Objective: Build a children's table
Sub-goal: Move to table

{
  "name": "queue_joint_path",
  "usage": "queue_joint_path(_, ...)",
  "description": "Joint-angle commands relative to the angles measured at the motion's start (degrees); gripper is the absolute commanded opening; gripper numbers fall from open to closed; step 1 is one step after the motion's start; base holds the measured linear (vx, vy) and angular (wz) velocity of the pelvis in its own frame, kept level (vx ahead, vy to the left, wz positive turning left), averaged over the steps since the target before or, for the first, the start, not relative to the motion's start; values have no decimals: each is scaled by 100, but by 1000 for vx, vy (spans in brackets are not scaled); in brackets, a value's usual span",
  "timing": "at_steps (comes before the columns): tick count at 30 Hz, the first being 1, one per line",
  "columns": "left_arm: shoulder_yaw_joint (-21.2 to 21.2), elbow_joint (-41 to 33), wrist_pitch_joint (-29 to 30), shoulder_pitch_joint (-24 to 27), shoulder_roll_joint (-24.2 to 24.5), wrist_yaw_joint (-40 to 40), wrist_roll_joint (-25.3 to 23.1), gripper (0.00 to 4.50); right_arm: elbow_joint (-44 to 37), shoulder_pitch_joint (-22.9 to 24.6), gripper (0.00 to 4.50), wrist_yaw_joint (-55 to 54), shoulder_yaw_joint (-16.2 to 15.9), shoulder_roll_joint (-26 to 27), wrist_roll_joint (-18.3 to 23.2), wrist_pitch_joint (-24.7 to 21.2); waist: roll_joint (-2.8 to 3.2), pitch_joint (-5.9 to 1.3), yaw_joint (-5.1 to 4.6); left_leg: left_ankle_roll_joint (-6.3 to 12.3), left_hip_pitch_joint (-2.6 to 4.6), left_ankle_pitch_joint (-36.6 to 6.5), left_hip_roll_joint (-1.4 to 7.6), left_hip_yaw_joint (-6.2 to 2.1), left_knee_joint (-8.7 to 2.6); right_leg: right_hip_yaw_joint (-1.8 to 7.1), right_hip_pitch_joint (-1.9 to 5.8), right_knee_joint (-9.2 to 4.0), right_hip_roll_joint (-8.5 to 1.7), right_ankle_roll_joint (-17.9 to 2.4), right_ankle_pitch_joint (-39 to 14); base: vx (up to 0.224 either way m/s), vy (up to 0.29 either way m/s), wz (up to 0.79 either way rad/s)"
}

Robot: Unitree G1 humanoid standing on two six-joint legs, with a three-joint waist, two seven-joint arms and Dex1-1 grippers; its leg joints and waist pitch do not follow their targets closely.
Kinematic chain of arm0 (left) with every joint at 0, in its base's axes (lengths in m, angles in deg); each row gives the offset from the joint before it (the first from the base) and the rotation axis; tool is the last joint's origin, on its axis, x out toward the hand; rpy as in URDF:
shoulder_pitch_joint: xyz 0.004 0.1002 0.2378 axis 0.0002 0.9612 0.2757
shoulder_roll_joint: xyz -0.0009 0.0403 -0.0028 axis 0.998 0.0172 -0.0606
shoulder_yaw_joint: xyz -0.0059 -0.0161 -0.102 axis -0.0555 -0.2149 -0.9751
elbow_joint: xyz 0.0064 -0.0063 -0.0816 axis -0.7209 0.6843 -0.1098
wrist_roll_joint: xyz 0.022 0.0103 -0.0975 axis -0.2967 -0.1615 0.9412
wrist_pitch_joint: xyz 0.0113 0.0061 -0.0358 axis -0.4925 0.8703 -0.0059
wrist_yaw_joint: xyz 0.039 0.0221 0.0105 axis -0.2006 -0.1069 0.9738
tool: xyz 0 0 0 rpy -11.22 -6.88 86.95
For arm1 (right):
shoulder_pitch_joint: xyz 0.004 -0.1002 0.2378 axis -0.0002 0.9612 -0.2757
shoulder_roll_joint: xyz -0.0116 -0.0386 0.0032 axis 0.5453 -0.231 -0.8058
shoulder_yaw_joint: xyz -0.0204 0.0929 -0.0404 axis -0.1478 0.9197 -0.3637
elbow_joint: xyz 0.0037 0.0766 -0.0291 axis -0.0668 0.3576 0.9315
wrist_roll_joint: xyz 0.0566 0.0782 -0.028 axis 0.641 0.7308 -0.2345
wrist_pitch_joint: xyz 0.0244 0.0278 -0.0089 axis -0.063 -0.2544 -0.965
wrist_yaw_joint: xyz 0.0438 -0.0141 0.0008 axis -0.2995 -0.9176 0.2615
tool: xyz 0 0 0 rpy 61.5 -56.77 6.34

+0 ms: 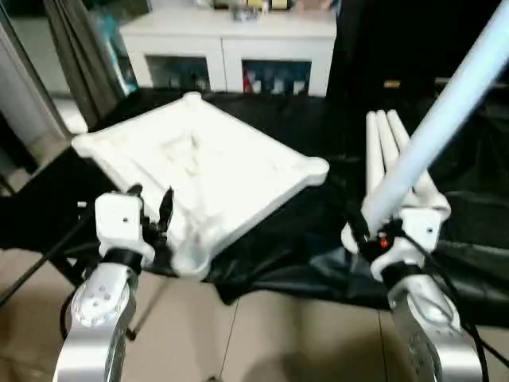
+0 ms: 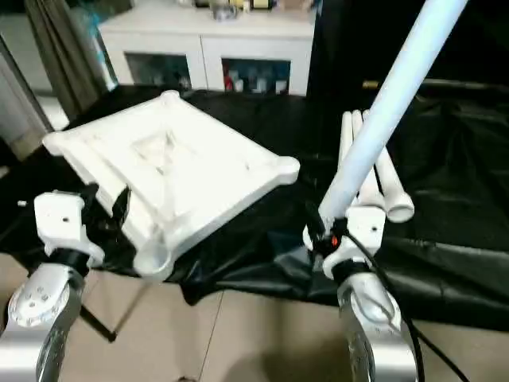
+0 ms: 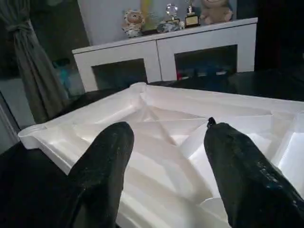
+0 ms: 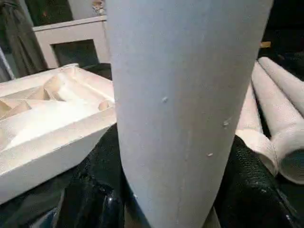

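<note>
No text, label, brand, number or sign can be read anywhere in these pictures. The small things on top of the white cabinet (image 3: pixel 166 52) are too blurred to show any lettering. The white table top (image 1: pixel 199 171) and the white legs (image 1: pixel 390 151) carry no marking that can be made out.
</note>
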Motion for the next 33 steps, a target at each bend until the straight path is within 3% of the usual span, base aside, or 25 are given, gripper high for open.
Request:
queue_joint_path(1, 1, 94, 66, -55, -5, 9, -23, 286, -69, -45, 192, 6, 18, -24, -41, -18, 48, -214, -85, -931, 318, -3204, 525, -436, -1007, -113, -9, -263, 209, -188, -495, -59, 82, -2)
queue_joint_path(2, -12, 130, 54, -51, -18, 12, -17, 286, -68, -50, 192, 15, 4, -33, -48, -21, 73, -187, -185, -1496, 360, -3700, 679, -633, -1136, -195, 13, -206, 323, -20, -243, -57, 40, -5)
queue_joint_path(4, -87, 209, -14, -17, -105, 67, 70, 286, -56, -76, 192, 55, -29, -54, -43, -39, 41, -147, -233, -1530, 353, -4094, 757, -660, -1240, -212, 25, -195, 319, 113, -297, -58, 9, 0)
queue_joint_path(6, -165, 247, 88, -26, -151, 253, 33, 286, -50, -114, 192, 104, -87, -108, -42, -39, -94, -97, -300, -1229, 357, -4545, 578, -453, -1103, -162, -7, -493, 232, 117, -1242, -63, -85, 9)
queue_joint_path(8, -165, 251, 115, -19, -133, 226, 39, 286, -51, -171, 192, 155, -104, -134, -6, -110, -294, -91, -284, -802, 287, -3520, 230, -239, -751, -32, -52, -884, -146, 385, -3907, -62, -102, -10)
queue_joint_path(10, -140, 272, 164, 8, -136, 160, 88, 286, -58, -266, 192, 220, -133, -161, 52, -246, -433, -112, -275, -549, 202, -2389, 227, -237, -599, -16, -19, -1039, -329, 473, -4809, -60, -94, -19)
queue_joint_path(11, -108, 276, 143, 23, -128, 122, 86, 286, -63, -311, 192, 249, -152, -181, 66, -296, -359, -145, -238, -560, 105, -2110, 285, -268, -746, -88, 90, -917, -271, 355, -4278, -54, -71, -21)
queue_joint_path(13, -64, 247, 86, 47, -142, 11, 164, 286, -58, -412, 192, 329, -188, -213, 117, -380, -388, -125, -254, -645, 89, -2477, 359, -274, -877, -205, 82, -830, -130, 216, -3433, -54, -60, -15)
queue_joint_path(14, -62, 240, 76, 49, -148, -7, 184, 286, -56, -425, 192, 342, -193, -216, 126, -390, -347, -115, -253, -687, 136, -2658, 382, -267, -896, -203, 43, -834, -106, 142, -3220, 0, 0, 0)
queue_joint_path(15, -99, 138, 67, 68, -205, -6, 255, 286, -2, -501, 192, 449, -256, -267, 166, -440, -500, -68, -317, -741, 163, -3174, 436, -258, -956, -281, 39, -836, -68, 44, -2957, 0, 0, 0)
queue_joint_path(18, -93, 30, 87, 92, -215, 43, 235, 286, 74, -551, 192, 540, -306, -329, 166, -478, -387, 5, -344, -969, 340, -4457, 499, -300, -1078, -449, 104, -828, 15, 157, -3329, 0, 0, 0)
queue_joint_path(19, -93, 30, 87, 92, -215, 43, 235, 286, 74, -551, 192, 540, -306, -329, 166, -478, -382, 59, -364, -1001, 304, -4841, 540, -275, -1223, -557, 196, -757, 114, 160, -3225, -95, -23, 2)
queue_joint_path(20, -54, -66, 140, 132, -203, 12, 242, 286, 120, -564, 192, 623, -408, -403, 81, -499, -325, 58, 136, -988, -288, -5537, 556, 197, -1710, -688, 831, 523, 371, 15, -1140, -76, -48, 15)
queue_joint_path(21, -54, -66, 140, 132, -203, 12, 242, 286, 120, -564, 192, 623, -408, -403, 81, -499, -343, 53, 267, -798, -203, -5215, 605, 401, -1768, -524, 773, 681, 406, 61, -1410, -76, -48, 15)
queue_joint_path(22, -23, -114, 185, 155, -174, -25, 224, 286, 146, -573, 192, 674, -471, -434, 47, -550, -828, -14, 278, -431, -65, -2950, 277, 332, -746, -54, 550, -112, -236, 435, -4988, 65, -119, 37)
queue_joint_path(23, -5, -134, 212, 166, -153, -51, 213, 286, 160, -577, 192, 705, -502, -447, 28, -560, -772, 84, 59, -35, 404, -312, 116, -158, 715, 82, -355, -1394, -999, -66, -7320, 133, -88, 49)
queue_joint_path(24, -3, -130, 221, 175, -146, -53, 212, 286, 165, -569, 192, 670, -503, -411, 20, -551, -809, 115, 6, 71, -65, -322, 154, -319, 849, 193, 187, -1266, -1134, -264, -7137, 133, -88, 49)
queue_joint_path(25, -1, -129, 227, 179, -135, -52, 209, 286, 152, -563, 192, 651, -509, -388, 25, -562, -699, 136, 85, -46, -33, -599, 243, -434, 845, -9, 487, -1115, -1180, -555, -6507, 121, 17, 61)
queue_joint_path(26, 1, -130, 229, 179, -130, -52, 207, 286, 143, -562, 192, 650, -514, -386, 31, -572, -590, 23, 179, 118, 26, -1218, 401, -402, 357, -215, 823, -927, -992, -841, -4997, 70, 44, 88)
queue_joint_path(27, 5, -125, 235, 171, -115, -59, 207, 286, 120, -546, 192, 664, -516, -381, 60, -586, -482, -61, 215, 247, 163, -1319, 409, -359, 51, -410, 905, -806, -693, -986, -3989, 70, 44, 88)
queue_joint_path(28, 7, -124, 239, 166, -105, -65, 207, 286, 101, -532, 192, 672, -517, -376, 79, -594, -253, -59, -89, -80, 1140, -2295, 863, -758, -729, -518, 27, 50, 294, -936, -1805, -22, 23, 73)
queue_joint_path(29, 13, -117, 246, 146, -90, -86, 215, 286, 79, -505, 192, 666, -508, -363, 96, -597, -184, -118, -177, 139, 1242, -2265, 1177, -946, -923, -403, -129, 448, 267, -409, -750, 5, 32, 25)
queue_joint_path(31, 23, -118, 275, 114, -75, -113, 261, 286, 45, -458, 192, 655, -498, -358, 109, -589, -254, -37, -179, 698, 1126, -2057, 1080, -741, -980, -382, -261, 519, 218, -19, -214, 47, 38, 16)
queue_joint_path(32, 22, -118, 282, 109, -77, -117, 273, 286, 40, -451, 192, 651, -496, -359, 109, -588, -310, -12, -202, 922, 1057, -1962, 938, -559, -1046, -379, -255, 406, 172, -68, 139, 95, -4, 4)
queue_joint_path(33, 18, -132, 302, 107, -87, -124, 279, 286, 31, -441, 192, 634, -494, -369, 107, -588, -310, -12, -202, 922, 1057, -1962, 938, -559, -1046, -379, -255, 406, 172, -68, 139, 95, -4, 4)
